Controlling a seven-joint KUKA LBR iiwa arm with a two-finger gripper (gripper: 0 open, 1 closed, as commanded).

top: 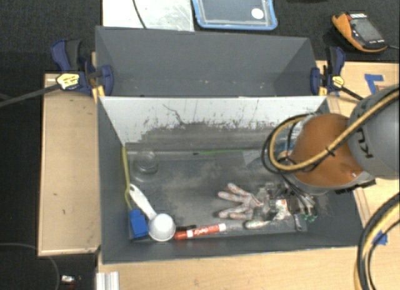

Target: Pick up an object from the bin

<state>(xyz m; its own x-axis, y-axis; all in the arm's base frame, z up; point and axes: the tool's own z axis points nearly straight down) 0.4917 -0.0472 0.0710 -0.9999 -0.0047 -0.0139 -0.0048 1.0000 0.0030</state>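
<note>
Carefully now: my hand sits low by the bin's near right corner, just beside the pink fingered toy. Whether it's spread I cannot tell, so I'd centre over the toy before closing.

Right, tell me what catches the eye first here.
The robot's tool sits low at the near right of the grey metal bin, beside a pale pink hand-shaped rubber toy. Along the near wall lie a red marker pen, a white round-bowled scoop and a blue-headed brush.

Robotics lab: cabled arm over grey bin.
</note>
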